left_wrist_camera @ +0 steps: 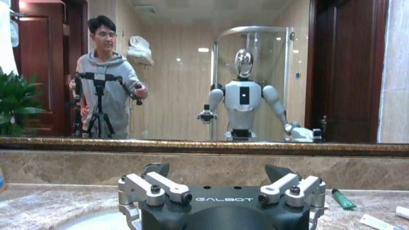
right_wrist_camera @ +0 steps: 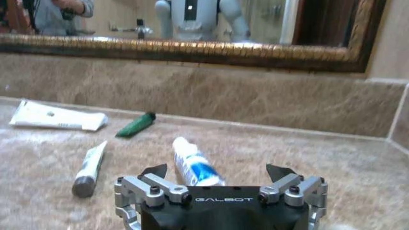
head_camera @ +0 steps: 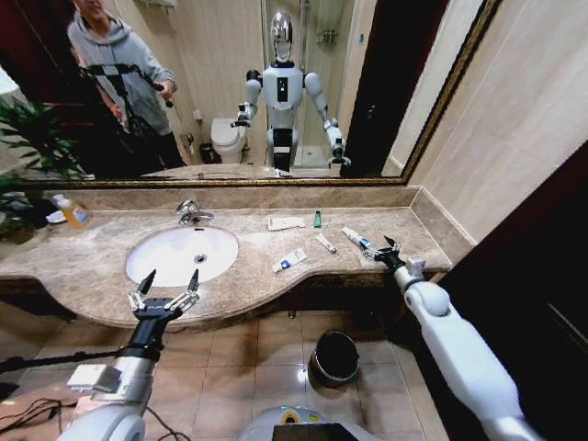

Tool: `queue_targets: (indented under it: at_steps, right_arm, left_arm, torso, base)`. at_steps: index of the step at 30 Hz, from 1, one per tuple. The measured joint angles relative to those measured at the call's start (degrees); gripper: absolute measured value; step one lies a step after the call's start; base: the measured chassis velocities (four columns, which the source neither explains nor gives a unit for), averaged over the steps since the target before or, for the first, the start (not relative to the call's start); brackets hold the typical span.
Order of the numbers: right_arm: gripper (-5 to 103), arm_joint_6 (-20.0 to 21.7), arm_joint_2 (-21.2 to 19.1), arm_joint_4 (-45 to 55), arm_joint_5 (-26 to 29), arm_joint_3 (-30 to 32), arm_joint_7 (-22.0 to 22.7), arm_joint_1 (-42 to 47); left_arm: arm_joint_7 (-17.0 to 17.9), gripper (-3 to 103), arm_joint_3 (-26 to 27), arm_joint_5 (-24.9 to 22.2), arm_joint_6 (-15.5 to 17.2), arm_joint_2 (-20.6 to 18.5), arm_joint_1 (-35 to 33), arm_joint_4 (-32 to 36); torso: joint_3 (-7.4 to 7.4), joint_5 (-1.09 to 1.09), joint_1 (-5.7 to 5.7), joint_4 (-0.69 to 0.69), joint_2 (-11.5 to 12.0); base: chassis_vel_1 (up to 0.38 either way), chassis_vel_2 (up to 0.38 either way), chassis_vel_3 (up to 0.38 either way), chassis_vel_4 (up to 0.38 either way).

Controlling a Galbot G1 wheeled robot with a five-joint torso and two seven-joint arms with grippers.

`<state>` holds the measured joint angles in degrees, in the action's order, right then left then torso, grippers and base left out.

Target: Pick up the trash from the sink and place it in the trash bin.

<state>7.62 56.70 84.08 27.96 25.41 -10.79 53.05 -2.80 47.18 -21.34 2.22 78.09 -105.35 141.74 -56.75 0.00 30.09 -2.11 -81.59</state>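
In the head view, the sink [head_camera: 181,254] sat in the marble worktop [head_camera: 83,262] with its faucet [head_camera: 191,212] behind the bowl. The left gripper [head_camera: 169,288] hovered over the front edge of the worktop, just in front of the sink, its fingers spread open and holding nothing. To the right of the sink the trash lay scattered on the worktop: a white tube with blue marks [head_camera: 289,261] nearest the bowl, a smaller tube [head_camera: 326,243] beyond it, a flat white packet [head_camera: 286,222] near the back wall, and a small green piece [head_camera: 317,219] beside the packet. A further blue-marked tube [head_camera: 356,238] lay just ahead of the right gripper [head_camera: 381,248], which was reaching over the right end of the worktop with its fingers open. The black trash bin [head_camera: 335,357] stood on the tiled floor below the worktop's edge. An orange bottle [head_camera: 72,210] stood at the far left.

In the left wrist view, the left gripper [left_wrist_camera: 217,173] was open and empty, with the green piece [left_wrist_camera: 342,198] lying off to one side.

In the right wrist view, the right gripper [right_wrist_camera: 217,173] was open, the blue-marked tube [right_wrist_camera: 195,166] lying between its fingers, not yet gripped. The smaller tube [right_wrist_camera: 87,167], green piece [right_wrist_camera: 135,125] and white packet [right_wrist_camera: 57,117] lay farther off.
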Motion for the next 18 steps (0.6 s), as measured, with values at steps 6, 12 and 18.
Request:
queue_targets:
  at_steps: [6,12,18]
  right_arm:
    - [100,-0.48,0.79,-3.13,-0.6,-2.17,-0.96,-2.35]
    - [96,-0.94,1.04,-4.59,-0.82,-2.15,-0.67,-3.49]
    - [81,-1.03,1.11,-4.61,-1.63,-2.19,-1.55,-3.17]
  left_arm:
    - [0.0,100,0.0,0.0,0.0,0.0,0.0,0.0]
    - [0.0,100,0.0,0.0,0.0,0.0,0.0,0.0]
    - [0.0,100,0.0,0.0,0.0,0.0,0.0,0.0]
  torso:
    - [0.0,0.01,-0.01,0.0,0.0]
    - [0.0,0.0,0.0,0.0,0.0]
    - [0.01,-0.01,-0.01,0.0,0.0]
  base:
    - [0.0,0.0,0.0,0.0]
    - [0.0,0.0,0.0,0.0]
    - [0.0,0.0,0.0,0.0]
